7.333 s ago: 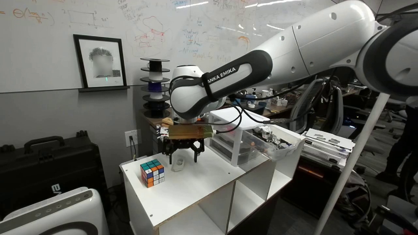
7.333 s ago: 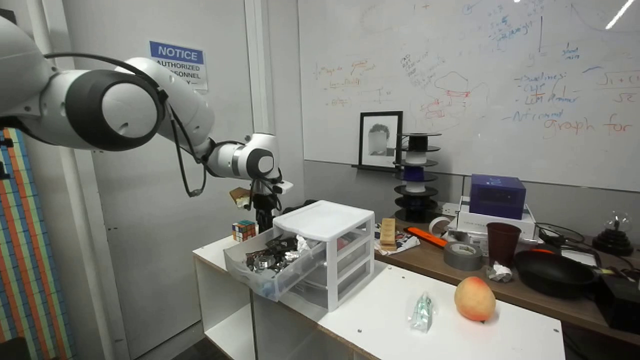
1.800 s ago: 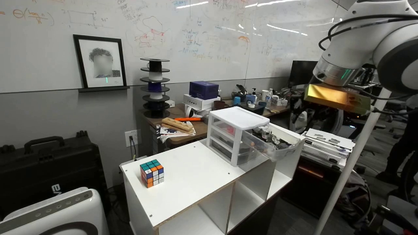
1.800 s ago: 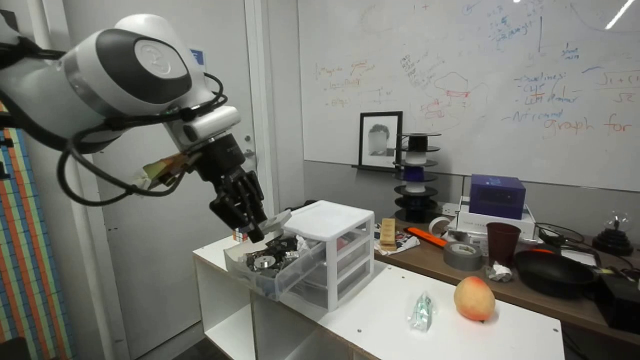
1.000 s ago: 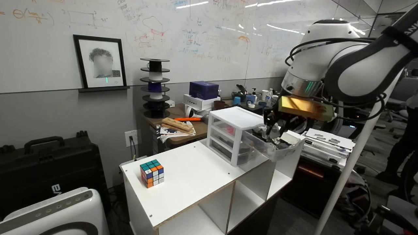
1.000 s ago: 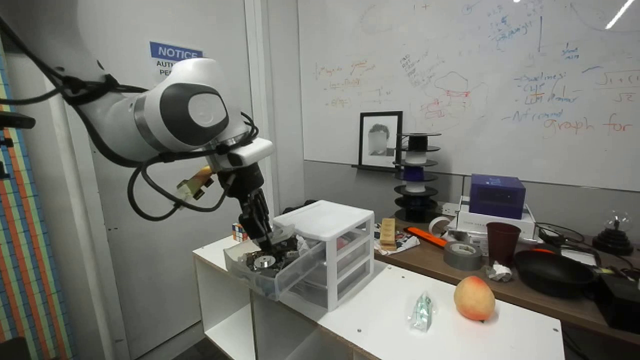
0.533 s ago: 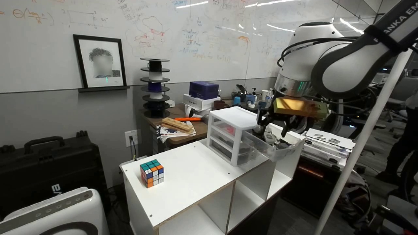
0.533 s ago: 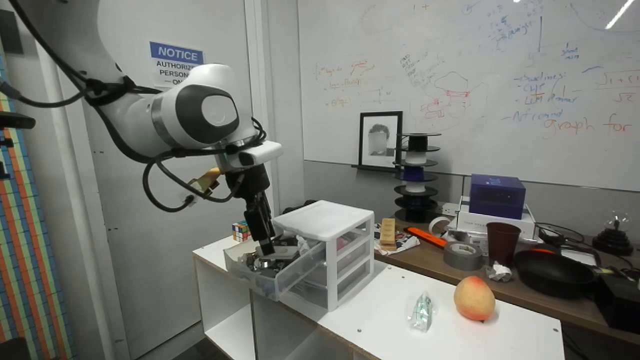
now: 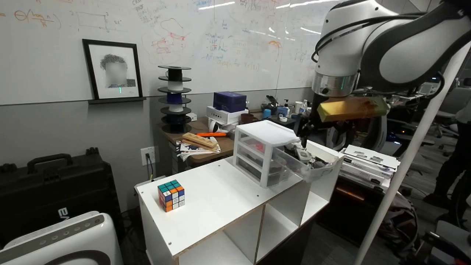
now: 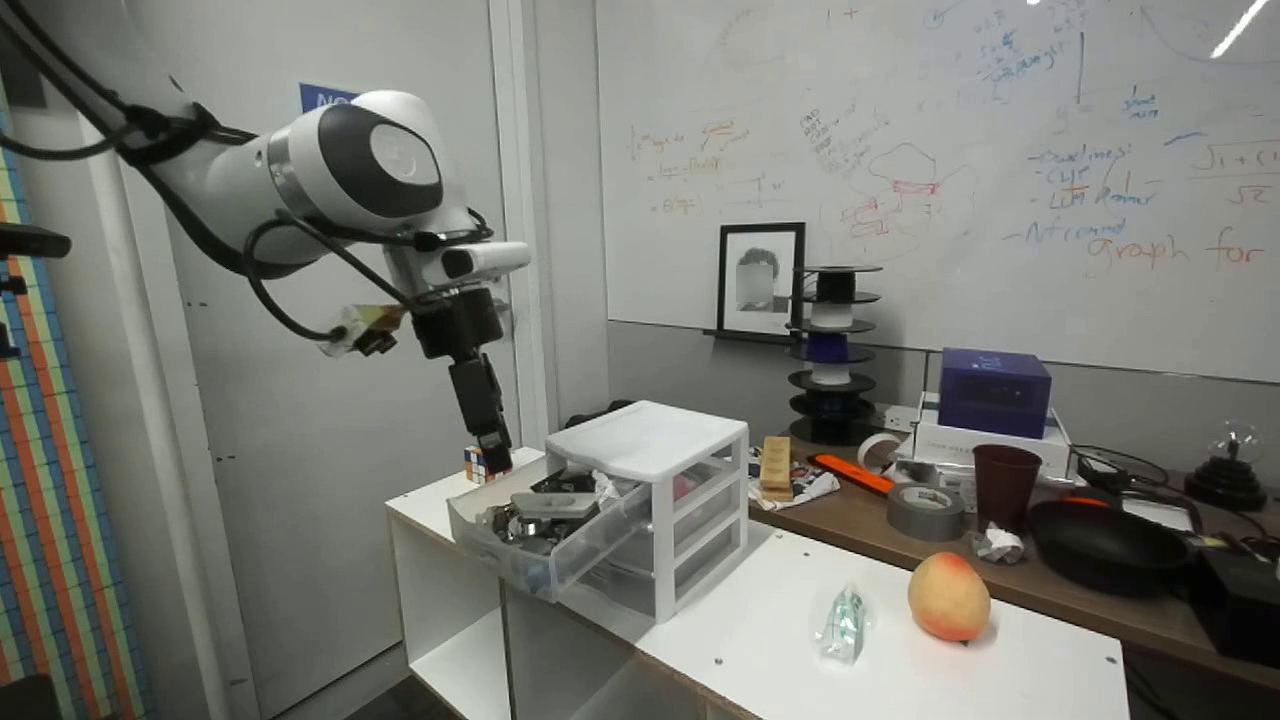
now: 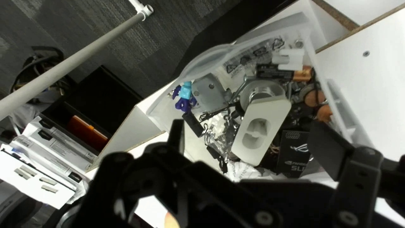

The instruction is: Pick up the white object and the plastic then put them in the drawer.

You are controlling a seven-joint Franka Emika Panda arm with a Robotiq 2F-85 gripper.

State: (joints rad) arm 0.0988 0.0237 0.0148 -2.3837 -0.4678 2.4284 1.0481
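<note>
The white object (image 11: 270,110), a small off-white block with an oval hollow, lies on top of the clutter in the open drawer (image 10: 600,548). It also shows in both exterior views (image 10: 552,505) (image 9: 303,154). My gripper (image 11: 251,142) is open and empty above the drawer, its fingers apart on either side of the white object in the wrist view. In an exterior view the fingertips (image 10: 494,460) are above the drawer's outer end, apart from the object. The plastic (image 10: 844,628), a small clear wrapped packet with green inside, lies on the white top beyond the drawer unit.
The white drawer unit (image 10: 650,435) stands on the white shelf (image 9: 206,213). A puzzle cube (image 9: 171,195) is on one side of it. A peach-coloured fruit (image 10: 950,598) sits beside the plastic. A cluttered brown desk (image 10: 860,525) runs behind.
The white object went from beside the cube, held by my gripper, to the drawer. My gripper has let it go, risen and drawn back. The plastic has not moved.
</note>
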